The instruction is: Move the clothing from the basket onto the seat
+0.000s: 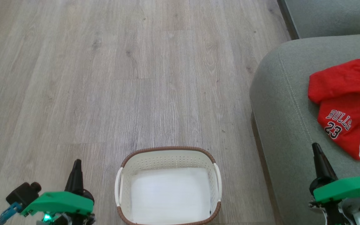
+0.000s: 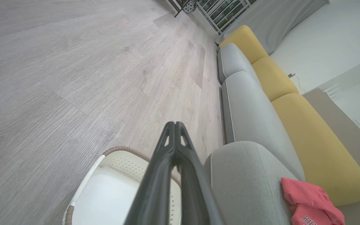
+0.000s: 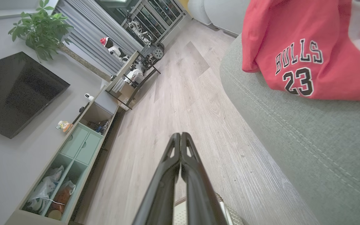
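We'd pinch the clothing (image 1: 342,90), soft and light on the seat (image 1: 280,125), by a fold; left tool (image 1: 77,163), right tool (image 1: 316,147) clenched empty.

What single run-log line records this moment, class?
red BULLS 23 fabric garment on grey-green upholstered seat | white perforated plastic basket empty | left gripper shut | right gripper shut | task not done
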Robot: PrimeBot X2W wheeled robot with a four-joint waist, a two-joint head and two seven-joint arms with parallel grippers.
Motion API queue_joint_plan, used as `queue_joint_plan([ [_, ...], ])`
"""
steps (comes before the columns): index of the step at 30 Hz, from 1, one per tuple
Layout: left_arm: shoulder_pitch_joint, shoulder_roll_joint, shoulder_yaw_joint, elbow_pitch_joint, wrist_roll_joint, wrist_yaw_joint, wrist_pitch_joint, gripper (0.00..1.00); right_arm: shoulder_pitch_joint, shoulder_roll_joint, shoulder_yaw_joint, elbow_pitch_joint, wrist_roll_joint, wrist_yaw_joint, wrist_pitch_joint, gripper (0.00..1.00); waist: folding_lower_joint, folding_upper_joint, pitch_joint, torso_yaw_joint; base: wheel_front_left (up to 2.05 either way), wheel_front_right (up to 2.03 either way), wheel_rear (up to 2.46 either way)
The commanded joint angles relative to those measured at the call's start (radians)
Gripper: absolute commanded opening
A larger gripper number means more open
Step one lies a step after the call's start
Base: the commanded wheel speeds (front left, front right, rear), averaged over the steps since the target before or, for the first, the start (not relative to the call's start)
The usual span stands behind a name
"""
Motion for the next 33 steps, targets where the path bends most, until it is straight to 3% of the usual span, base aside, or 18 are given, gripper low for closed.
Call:
queue_joint_plan([
  [1, -0.051, 0.003, 0.028, -0.034, -0.022, -0.011, 0.005, 0.00, -0.060, -0.006, -0.003, -0.029, 0.022, 0.000, 0.008, 0.00, 0.0000, -0.0001, 0.000, 0.000, 0.00, 0.00, 0.00],
  [33, -0.091, 0.002, 0.088, -0.034, -0.378, -0.052, 0.097, 0.00, -0.095, 0.051, -0.053, -0.006, 0.332, 0.000, 0.101, 0.00, 0.0000, -0.0001, 0.003, 0.001, 0.00, 0.00, 0.00],
])
